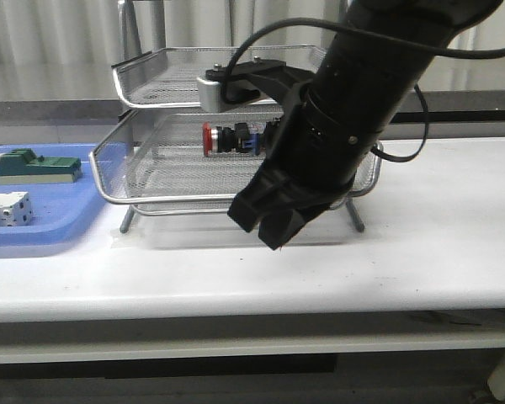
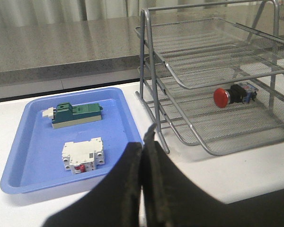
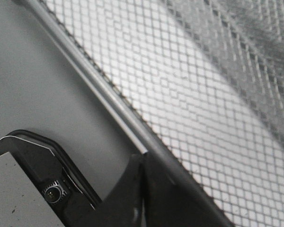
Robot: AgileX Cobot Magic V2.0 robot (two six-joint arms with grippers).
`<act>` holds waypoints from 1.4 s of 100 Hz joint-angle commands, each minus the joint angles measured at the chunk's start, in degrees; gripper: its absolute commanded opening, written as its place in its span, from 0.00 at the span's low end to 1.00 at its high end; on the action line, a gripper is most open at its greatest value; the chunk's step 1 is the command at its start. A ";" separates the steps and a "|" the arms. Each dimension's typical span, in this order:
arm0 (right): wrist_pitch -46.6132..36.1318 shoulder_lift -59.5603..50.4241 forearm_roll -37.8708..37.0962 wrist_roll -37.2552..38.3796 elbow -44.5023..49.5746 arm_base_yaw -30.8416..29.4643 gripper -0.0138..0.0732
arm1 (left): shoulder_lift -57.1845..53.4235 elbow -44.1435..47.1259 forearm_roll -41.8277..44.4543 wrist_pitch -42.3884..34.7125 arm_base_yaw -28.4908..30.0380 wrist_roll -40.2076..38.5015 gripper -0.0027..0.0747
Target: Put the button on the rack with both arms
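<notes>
A white tabletop [image 1: 438, 244] is carrying everything here, with a grey ledge and pale pleated curtains [image 1: 50, 42] running behind it. The three-tier silver wire-mesh rack [image 2: 217, 71] is standing on the table, and the small push-button with a red round cap, black body and blue rear block [image 1: 229, 138] is lying on its side in the middle tier, its long axis running across the tray, the red cap pointing toward the flat blue plastic tray [image 2: 33, 142] and the blue end pointing away from it. The right arm's black pincer [image 1: 272, 217] is hanging just in front of the rack's lower rim, below and in front of the button, apart from it; its fingers are pressed together and gripping nothing. In the right wrist view the mesh is filling most of the frame just beyond that pincer [image 3: 142, 198]. The left pincer [image 2: 143, 156] is also pressed together and empty, hovering well above the table, with the blue tray to one side of its tip and the rack to the other. A green-topped block [image 2: 75, 115] and a white boxy block [image 2: 83, 154] are lying in the blue tray.
</notes>
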 commanded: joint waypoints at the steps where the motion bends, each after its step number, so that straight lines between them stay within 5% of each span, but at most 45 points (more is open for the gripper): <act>1: -4.60 -0.51 -1.98 -0.47 -5.27 -2.55 0.09 | 0.51 -1.54 -1.78 -3.75 0.14 -0.17 0.01; 47: -0.27 3.98 -3.46 -0.41 -16.17 -6.43 0.09 | 0.51 -1.54 -1.78 -3.75 0.14 -0.17 0.01; 105: 8.54 -10.54 -4.19 4.72 -11.28 -6.06 0.09 | 0.51 -1.54 -1.78 -3.75 0.14 -0.17 0.01; 140: 8.00 -28.58 -21.73 20.96 0.38 -6.06 0.09 | 0.51 -1.54 -1.78 -3.75 0.14 -0.17 0.01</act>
